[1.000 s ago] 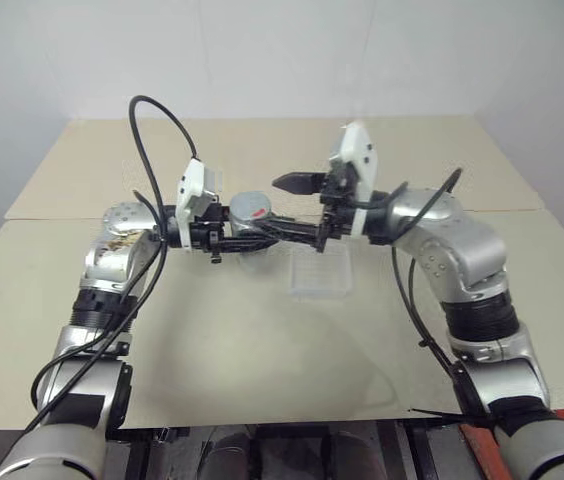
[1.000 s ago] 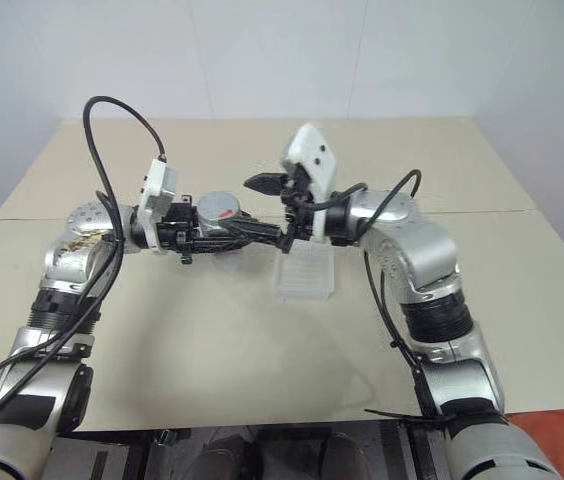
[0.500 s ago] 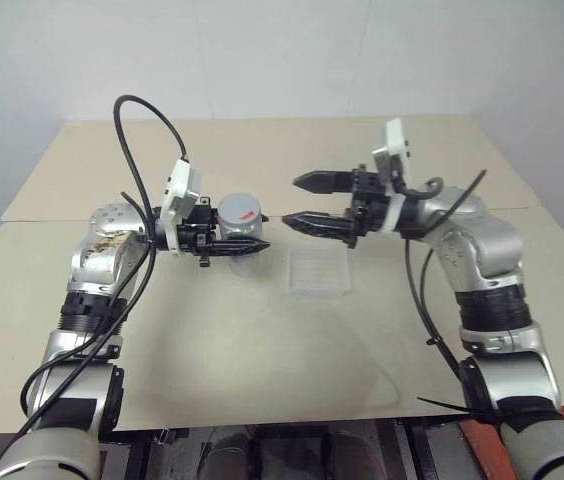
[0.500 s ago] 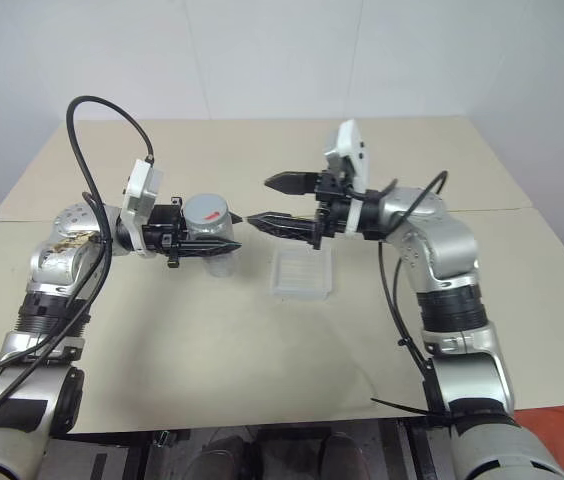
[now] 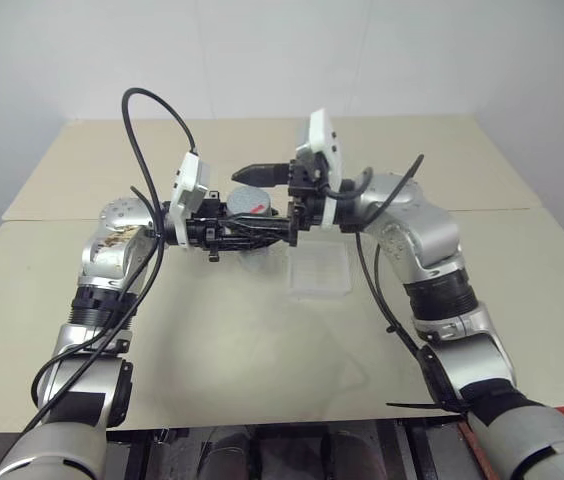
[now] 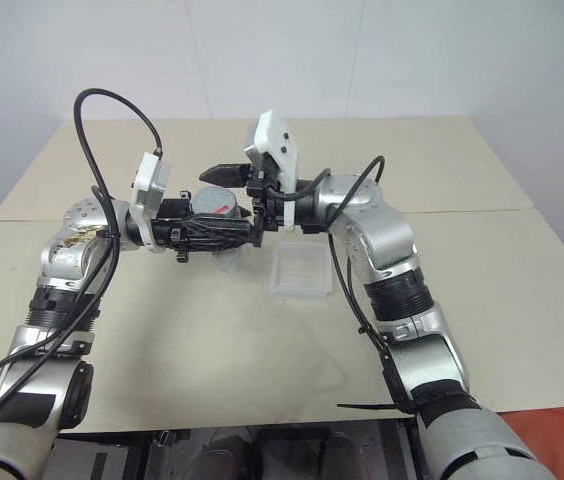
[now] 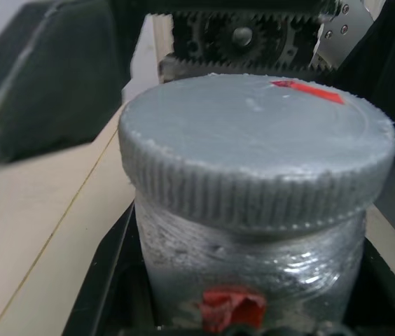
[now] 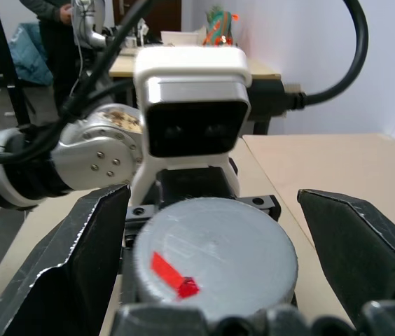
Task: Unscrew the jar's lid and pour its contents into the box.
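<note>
Two tools meet above tabletop [image 5: 262, 350]. Box [image 5: 319, 270] sits nearest on tabletop, just below and right of them. Left tool [image 5: 262, 232] clamped shut on jar [image 7: 253, 273], held off tabletop. Right tool [image 8: 236, 245] spread wide, fingers [image 8: 78, 252] flanking grey lid [image 8: 215, 255], not touching; lid sits on jar.

A lab or workshop: a bare beige table [image 5: 262, 340] against plain white walls [image 5: 262, 50], cluttered desks [image 8: 183, 59] and equipment behind.
</note>
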`<control>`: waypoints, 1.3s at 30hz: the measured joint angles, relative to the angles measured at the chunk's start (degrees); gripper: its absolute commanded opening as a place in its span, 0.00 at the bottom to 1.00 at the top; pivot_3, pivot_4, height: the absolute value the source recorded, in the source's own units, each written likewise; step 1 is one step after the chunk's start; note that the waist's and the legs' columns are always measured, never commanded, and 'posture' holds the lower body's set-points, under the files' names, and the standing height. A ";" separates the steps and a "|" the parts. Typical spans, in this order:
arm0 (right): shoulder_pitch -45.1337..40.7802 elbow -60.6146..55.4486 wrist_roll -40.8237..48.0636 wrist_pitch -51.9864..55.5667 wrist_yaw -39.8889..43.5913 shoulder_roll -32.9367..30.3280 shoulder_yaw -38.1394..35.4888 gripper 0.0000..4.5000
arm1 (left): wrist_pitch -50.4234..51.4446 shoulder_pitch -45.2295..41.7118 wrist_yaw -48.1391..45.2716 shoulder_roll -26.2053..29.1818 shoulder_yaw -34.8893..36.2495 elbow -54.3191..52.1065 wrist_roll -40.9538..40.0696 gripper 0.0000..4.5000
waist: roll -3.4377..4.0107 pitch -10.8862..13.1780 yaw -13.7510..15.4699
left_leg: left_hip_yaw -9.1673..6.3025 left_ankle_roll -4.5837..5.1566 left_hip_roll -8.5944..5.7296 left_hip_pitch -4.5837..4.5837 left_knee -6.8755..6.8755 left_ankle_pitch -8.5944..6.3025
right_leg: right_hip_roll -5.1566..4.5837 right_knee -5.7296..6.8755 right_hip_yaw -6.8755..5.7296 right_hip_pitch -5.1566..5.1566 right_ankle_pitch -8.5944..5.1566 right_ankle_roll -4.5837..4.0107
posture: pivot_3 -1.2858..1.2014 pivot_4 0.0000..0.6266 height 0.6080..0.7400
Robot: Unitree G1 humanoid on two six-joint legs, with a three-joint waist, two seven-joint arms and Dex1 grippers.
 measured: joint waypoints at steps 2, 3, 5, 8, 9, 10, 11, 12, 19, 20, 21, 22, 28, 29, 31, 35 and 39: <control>-0.13 0.85 -0.39 -0.02 -0.60 0.51 0.13 0.99 | 0.00 0.17 -0.01 0.04 0.00 -0.04 0.00 0.45 | 0.00 0.00 0.01 | 0.00 0.00 0.00 0.00 0.00 0.00 | 0.00 0.00 0.00 0.00 0.00 0.00 | 0.52 0.24 1.00; -0.15 1.11 -0.46 -0.02 -0.84 0.70 0.13 0.99 | 0.01 0.27 -0.02 0.04 0.00 -0.05 0.00 0.45 | 0.00 0.00 0.00 | 0.00 0.00 0.00 0.00 0.00 0.00 | 0.00 0.00 0.00 0.00 0.00 0.00 | 0.52 0.24 1.00; -0.34 1.88 -0.62 -0.02 -1.06 1.09 0.13 0.99 | 0.08 0.48 -0.01 0.05 0.00 -0.08 0.00 0.45 | 0.00 0.00 -0.06 | 0.00 -0.01 0.00 0.00 0.00 0.00 | 0.00 0.00 0.00 0.00 0.00 0.00 | 0.52 0.24 1.00; -0.48 2.06 -0.92 -0.02 -1.18 1.14 0.13 0.99 | 0.13 0.64 0.15 0.06 0.00 -0.16 0.01 0.45 | 0.00 0.00 -0.08 | 0.00 -0.01 0.00 0.00 0.00 0.00 | 0.00 0.00 0.00 0.00 0.00 0.00 | 0.52 0.24 1.00; -0.48 2.18 -0.93 -0.02 -1.18 1.15 0.13 0.99 | 0.16 0.69 0.22 0.06 0.00 -0.17 0.04 0.45 | 0.00 0.00 -0.08 | 0.00 -0.01 0.00 0.00 0.00 0.00 | 0.00 0.00 0.00 0.00 0.00 0.00 | 0.52 0.24 1.00; -0.48 2.32 -0.94 -0.02 -1.17 1.15 0.14 0.99 | 0.20 0.74 0.31 0.06 0.00 -0.19 0.10 0.45 | 0.00 0.00 -0.09 | 0.00 -0.01 0.00 0.00 0.00 0.00 | 0.00 0.00 0.00 0.00 0.00 0.00 | 0.52 0.24 1.00; -0.48 2.43 -0.95 -0.02 -1.12 1.13 0.14 0.99 | 0.30 0.79 0.37 0.06 0.00 -0.25 0.19 0.45 | 0.00 0.00 -0.10 | 0.00 -0.01 0.00 0.00 0.00 0.00 | 0.00 0.00 0.00 0.00 0.00 0.00 | 0.52 0.24 1.00; -0.48 2.47 -0.96 -0.02 -1.07 1.09 0.14 0.99 | 0.46 0.83 0.41 0.06 0.00 -0.30 0.21 0.45 | 0.00 0.00 -0.11 | 0.00 -0.01 0.00 0.00 0.00 0.00 | 0.00 0.00 0.00 0.00 0.00 0.00 | 0.52 0.24 1.00; -0.18 2.58 -0.91 -0.72 1.26 -1.54 0.23 0.99 | 1.05 1.71 0.59 1.35 0.17 -0.65 0.21 0.45 | 0.00 0.00 -0.13 | 0.00 -0.01 0.00 0.00 0.00 0.00 | 0.00 0.00 0.00 0.00 0.00 0.00 | 0.52 0.24 1.00; -0.07 2.66 -0.86 -0.94 1.76 -2.11 0.22 0.99 | 1.07 1.88 0.60 1.72 0.25 -0.70 0.20 0.45 | 0.00 0.00 -0.14 | 0.01 0.00 0.01 0.01 0.00 0.00 | 0.00 0.00 0.00 0.00 0.00 0.00 | 0.52 0.24 1.00; 0.02 2.75 -0.80 -1.16 2.35 -2.65 0.21 0.99 | 1.13 2.09 0.62 1.94 0.29 -0.76 0.20 0.45 | 0.00 0.00 -0.14 | 0.01 -0.01 0.01 0.01 0.00 0.00 | 0.00 0.00 0.00 0.00 0.00 0.00 | 0.52 0.24 1.00; 0.11 2.88 -0.71 -1.44 3.07 -3.23 0.21 0.99 | 1.18 2.35 0.67 2.00 0.30 -0.88 0.20 0.45 | 0.00 0.00 -0.12 | 0.00 0.00 0.01 0.01 0.00 0.00 | 0.00 0.00 0.00 0.00 0.00 0.00 | 0.52 0.24 1.00; 0.79 4.25 0.06 -3.20 5.52 -6.93 -1.55 0.99 | 2.01 3.66 0.68 3.00 0.52 -2.18 0.04 0.45 | 0.00 0.00 0.03 | -0.01 0.00 0.03 0.00 0.00 0.00 | 0.00 -0.01 0.00 0.01 0.00 0.00 | 0.52 0.24 1.00; 1.12 4.76 0.02 -3.33 5.47 -7.83 -2.33 0.99 | 2.01 3.77 0.21 3.13 0.52 -2.75 -0.17 0.45 | 0.00 0.00 0.15 | -0.01 0.00 0.05 0.00 0.00 0.00 | -0.01 -0.01 0.00 0.01 0.00 0.00 | 0.52 0.24 1.00; 2.21 5.16 0.02 -3.47 5.75 -9.12 -3.42 0.99 | 2.01 3.85 -0.10 3.25 0.51 -3.33 -0.41 0.45 | 0.00 0.00 0.27 | 0.00 0.00 0.05 0.00 0.00 0.00 | -0.01 -0.01 0.01 0.01 0.00 0.00 | 0.52 0.24 1.00; 3.72 4.94 0.13 -3.53 6.90 -10.51 -3.79 0.99 | 2.01 3.88 -0.02 3.36 0.49 -3.35 -0.44 0.45 | 0.00 0.00 0.11 | 0.03 0.00 0.04 0.01 -0.01 0.00 | -0.01 -0.01 0.01 0.01 0.00 0.00 | 0.52 0.24 1.00; 4.85 1.38 0.45 -3.17 7.10 -10.79 -3.86 0.99 | 1.73 3.81 0.52 3.16 0.50 -2.82 -0.34 0.45 | 0.00 0.00 0.09 | 0.03 0.00 0.07 0.00 -0.01 0.00 | -0.01 -0.01 0.02 -0.01 0.00 0.00 | 0.52 0.24 1.00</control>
